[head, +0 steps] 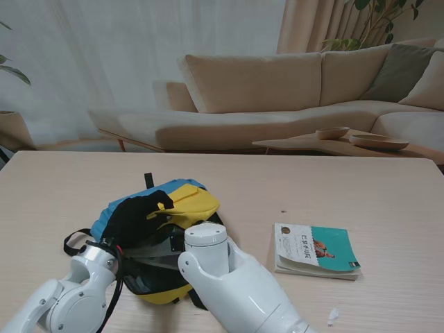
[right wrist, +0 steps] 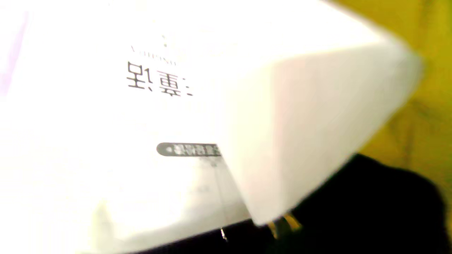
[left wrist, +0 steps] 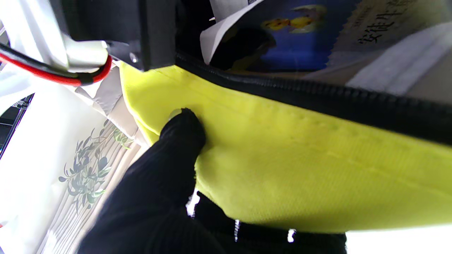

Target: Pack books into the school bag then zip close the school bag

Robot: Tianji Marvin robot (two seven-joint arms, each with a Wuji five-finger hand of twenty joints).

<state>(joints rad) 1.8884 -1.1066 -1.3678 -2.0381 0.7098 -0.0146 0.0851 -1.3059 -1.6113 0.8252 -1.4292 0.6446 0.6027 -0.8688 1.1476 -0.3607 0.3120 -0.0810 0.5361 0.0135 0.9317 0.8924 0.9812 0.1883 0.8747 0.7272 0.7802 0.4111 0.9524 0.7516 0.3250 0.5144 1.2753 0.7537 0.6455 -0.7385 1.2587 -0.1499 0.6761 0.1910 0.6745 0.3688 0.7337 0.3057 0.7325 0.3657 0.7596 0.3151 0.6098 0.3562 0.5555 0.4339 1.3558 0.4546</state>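
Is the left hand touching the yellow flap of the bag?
Touching. The left wrist view shows the left hand's black-gloved fingertip pressed against the yellow flap, with no gap between them.

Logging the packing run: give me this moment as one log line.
phase: packing | left hand: holding school bag flap open | right hand: hidden, pushing white book in | teal book: on table, right of bag | zip: open

Bag (left wrist: 300,169) woven matt cloth; book (head: 317,251) glossy paper; table (head: 388,187) smooth pale wood.
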